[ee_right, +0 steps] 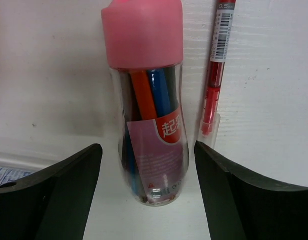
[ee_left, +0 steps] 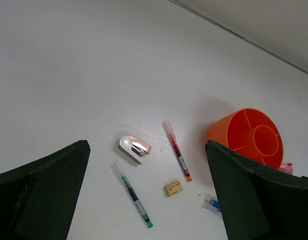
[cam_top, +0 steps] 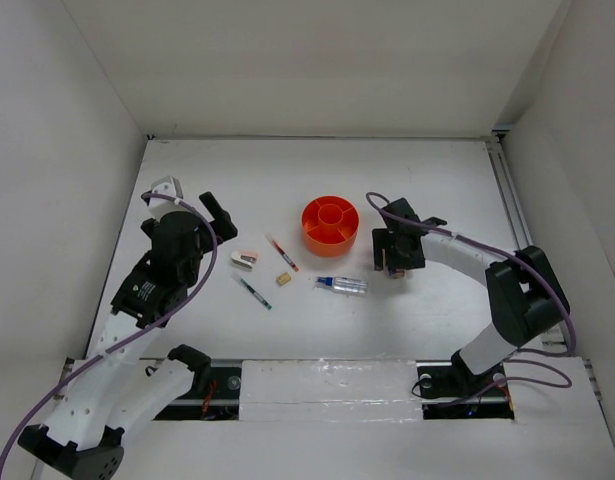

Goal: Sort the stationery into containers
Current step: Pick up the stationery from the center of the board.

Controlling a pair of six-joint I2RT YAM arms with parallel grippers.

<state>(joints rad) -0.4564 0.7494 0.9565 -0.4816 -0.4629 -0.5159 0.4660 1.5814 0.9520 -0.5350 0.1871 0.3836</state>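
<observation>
Stationery lies loose on the desk [cam_top: 442, 180], all of it outside the orange organizer [cam_top: 330, 225], which stands upright near the middle with its round well and dividers facing up. To the organizer's left and nearer the arms sit four items, none touching: the stapler [cam_top: 245, 260] farthest left, the red pen [cam_top: 282, 252] slanted beside it, the cube [cam_top: 284, 279] just nearer than that pen's tip, and the green pen [cam_top: 253, 291] slanted nearest the bases. The silvery tube [cam_top: 342, 285] lies flat in front of the organizer, its blue cap pointing left.

The right end effector [cam_top: 391, 265] is low over the desk just right of the organizer. Its wrist view shows the fingers [ee_right: 68, 195] spread wide, straddling the base of a pink-capped tube [ee_right: 148, 100] that lies flat, with coloured pens visible inside its clear body. A gap shows on each side, so nothing is gripped. A second red pen [ee_right: 216, 65] lies alongside that tube, close to it on the desk.

The left end effector [ee_left: 146, 143] hangs above the desk's left side, spread wide and holding nothing, with the stapler and pens in view below it.
</observation>
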